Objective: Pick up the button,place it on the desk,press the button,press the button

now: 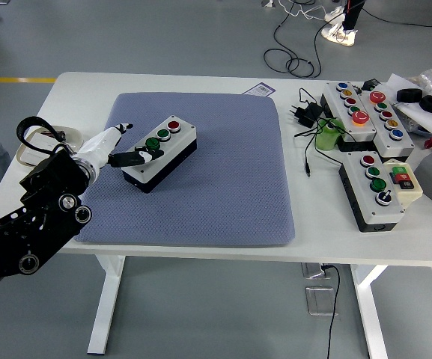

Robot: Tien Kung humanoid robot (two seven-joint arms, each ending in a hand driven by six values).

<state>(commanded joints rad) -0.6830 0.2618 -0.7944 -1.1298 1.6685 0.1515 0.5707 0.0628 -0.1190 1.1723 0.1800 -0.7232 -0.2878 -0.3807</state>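
The white desk (201, 243) is carrying a large blue-grey mat (208, 179) that is covering most of its left and middle, reaching close to the near edge. Toward the desk's right edge, well apart from the work, other button boxes (373, 112) are lying among black cables (305, 120); they are playing no part in this step.

The button box (159, 155), a white-topped case on a black base, is sitting flat on the mat's left part, toward the far-left corner, angled so that its row of buttons is running from near-left to far-right. The red button (174, 126) is at the far end, a green button (153, 143) is in the middle, and a second green one is at the near end.

The left robot hand (122, 149) is reaching in from the desk's left edge, one white finger stretching past the box toward the far side and dark fingers lying over the near end of the box's top. It is gripping nothing; the fingers are extended and appear to be touching or just above the near button. The right arm is not showing.

Judging by this, the box is still to be picked up and the open hand is moving in to grasp it. To do it well, the fingers should be closing evenly on the box's sides, since a one-sided push could be sliding the light box across the soft mat. The fingers should be staying clear of the buttons on top.
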